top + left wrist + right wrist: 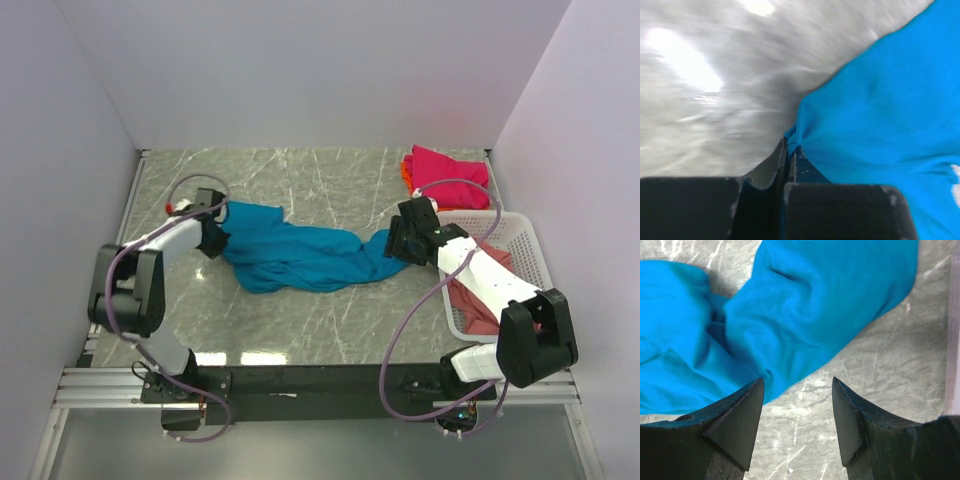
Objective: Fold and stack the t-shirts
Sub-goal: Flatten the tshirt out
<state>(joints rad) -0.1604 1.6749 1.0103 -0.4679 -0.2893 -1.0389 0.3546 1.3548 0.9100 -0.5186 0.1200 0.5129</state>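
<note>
The teal-blue t-shirt [295, 255] lies crumpled across the middle of the marble table. My left gripper [212, 240] is shut on its left edge; in the left wrist view the blue cloth [875, 125] is pinched between the closed fingers [771, 165]. My right gripper [392, 245] is open and empty just above the shirt's right end [805, 310], jaws spread over bare marble. A folded magenta-pink t-shirt [448, 168] lies on an orange one [407, 172] at the back right. A dusty salmon-pink t-shirt [478, 300] lies in the basket.
A white lattice basket [524, 240] stands at the right edge, under my right arm. White walls close in the table on three sides. A black rail runs along the near edge with the arm bases.
</note>
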